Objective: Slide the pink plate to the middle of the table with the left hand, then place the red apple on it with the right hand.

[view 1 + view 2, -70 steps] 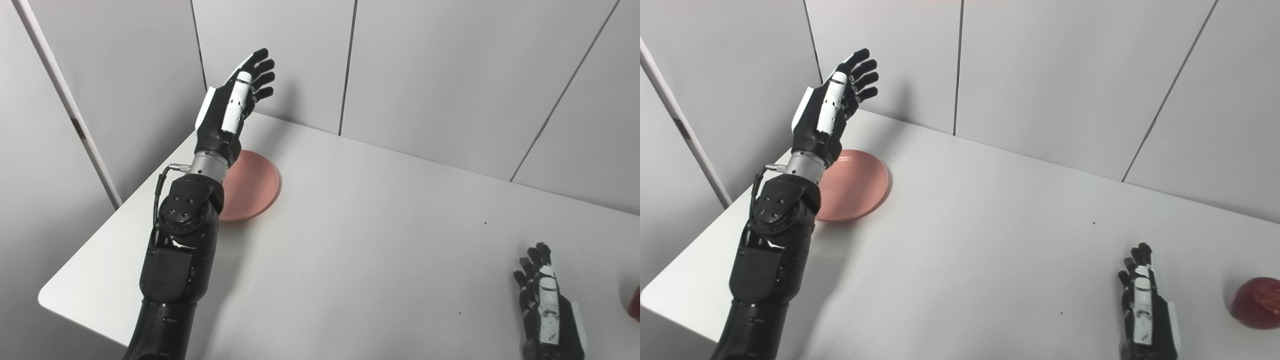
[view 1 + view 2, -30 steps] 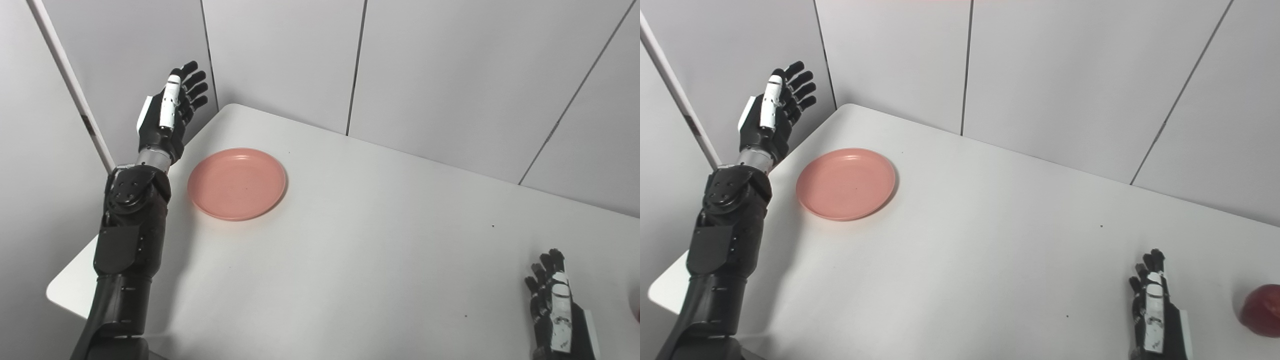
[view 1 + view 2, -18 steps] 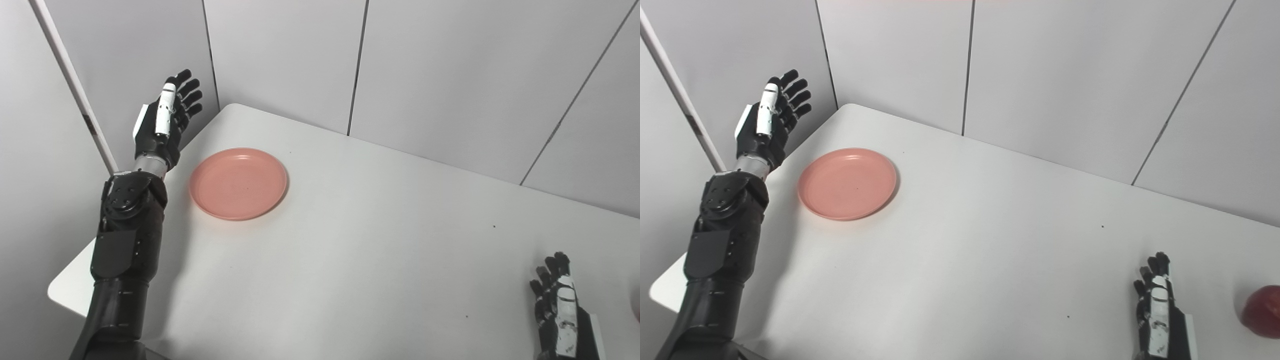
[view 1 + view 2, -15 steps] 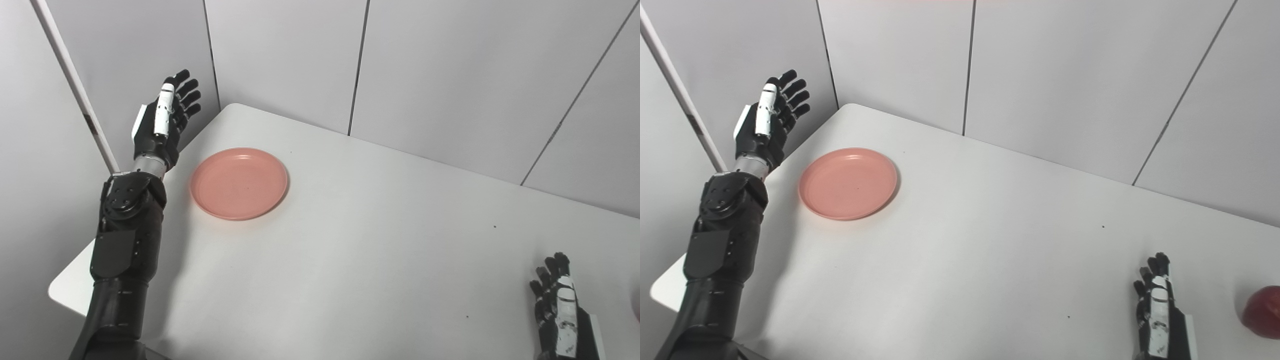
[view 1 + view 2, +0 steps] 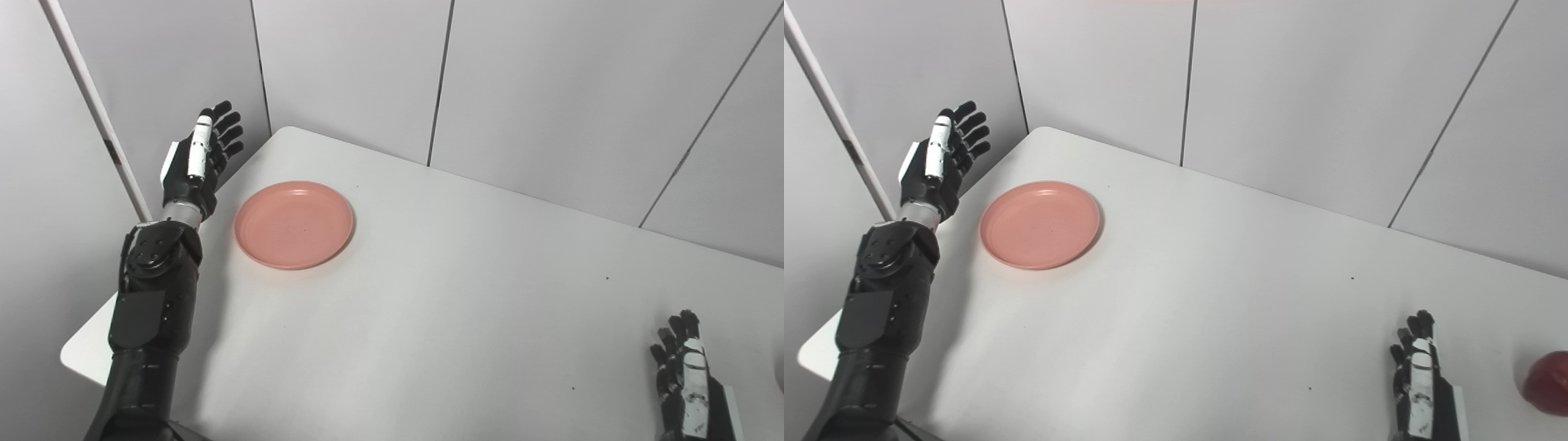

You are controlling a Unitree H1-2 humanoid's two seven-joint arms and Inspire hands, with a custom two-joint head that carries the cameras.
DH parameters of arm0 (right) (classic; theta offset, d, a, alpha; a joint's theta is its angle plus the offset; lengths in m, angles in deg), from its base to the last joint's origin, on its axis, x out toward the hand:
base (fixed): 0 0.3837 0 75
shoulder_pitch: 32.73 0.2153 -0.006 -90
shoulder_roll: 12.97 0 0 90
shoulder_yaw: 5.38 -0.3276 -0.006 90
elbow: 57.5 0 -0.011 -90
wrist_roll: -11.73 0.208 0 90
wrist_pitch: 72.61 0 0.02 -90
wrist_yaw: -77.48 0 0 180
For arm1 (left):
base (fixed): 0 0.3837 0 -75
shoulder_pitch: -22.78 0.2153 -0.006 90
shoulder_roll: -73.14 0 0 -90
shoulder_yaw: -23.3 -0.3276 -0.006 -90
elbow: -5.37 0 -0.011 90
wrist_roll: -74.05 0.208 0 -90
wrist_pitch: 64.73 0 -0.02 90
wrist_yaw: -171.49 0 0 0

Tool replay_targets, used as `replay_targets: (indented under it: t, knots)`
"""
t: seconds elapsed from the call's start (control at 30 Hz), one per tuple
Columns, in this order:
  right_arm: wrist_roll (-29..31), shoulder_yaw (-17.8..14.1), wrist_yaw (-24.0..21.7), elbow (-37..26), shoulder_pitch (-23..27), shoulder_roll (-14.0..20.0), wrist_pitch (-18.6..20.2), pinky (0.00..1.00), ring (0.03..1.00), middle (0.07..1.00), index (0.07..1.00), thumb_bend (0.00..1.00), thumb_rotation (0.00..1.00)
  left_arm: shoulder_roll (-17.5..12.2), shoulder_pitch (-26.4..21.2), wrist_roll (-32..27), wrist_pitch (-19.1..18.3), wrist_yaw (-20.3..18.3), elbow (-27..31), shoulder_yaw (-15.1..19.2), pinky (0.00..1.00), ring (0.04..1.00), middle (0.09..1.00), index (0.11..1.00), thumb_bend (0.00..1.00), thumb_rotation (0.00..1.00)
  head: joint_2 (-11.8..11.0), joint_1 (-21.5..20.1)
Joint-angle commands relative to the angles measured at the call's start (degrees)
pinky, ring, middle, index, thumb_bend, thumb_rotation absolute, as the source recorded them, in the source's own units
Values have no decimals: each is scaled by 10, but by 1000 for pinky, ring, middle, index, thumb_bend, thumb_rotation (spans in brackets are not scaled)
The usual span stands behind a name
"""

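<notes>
The pink plate (image 5: pixel 294 224) lies flat on the white table (image 5: pixel 441 306) near its far left corner, with nothing on it. My left hand (image 5: pixel 199 158) is raised at the table's left edge, left of the plate and apart from it, open with fingers spread. A red apple (image 5: pixel 1545 383) sits at the right edge of the right eye view; in the left eye view it is nearly cut off. My right hand (image 5: pixel 1421 386) rests low near the front right, open and holding nothing, left of the apple and apart from it.
Grey wall panels (image 5: pixel 520 92) stand close behind the table. A slanted white post (image 5: pixel 92 104) runs down the left, just behind my left hand. The table's rounded front left corner (image 5: pixel 70 358) lies beside my left forearm.
My left arm swung left off the plate to the table's left edge, then dipped slightly. The plate, once partly hidden, now shows whole. The view shifted a little; my right hand stayed put.
</notes>
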Motion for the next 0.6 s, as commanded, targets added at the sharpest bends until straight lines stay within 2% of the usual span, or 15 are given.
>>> replay_targets:
  t: [0.0,0.57]
  knots:
    - [8,-6,-1,-24,13,3,4,1000,1000,1000,1000,82,1000,-13,-11,3,20,0,15,-2,884,896,888,864,335,1000,1,0]
    - [11,-8,0,-28,13,3,10,1000,1000,1000,1000,82,1000,0,-1,-4,32,-3,-11,-4,891,898,891,868,308,1000,3,6]
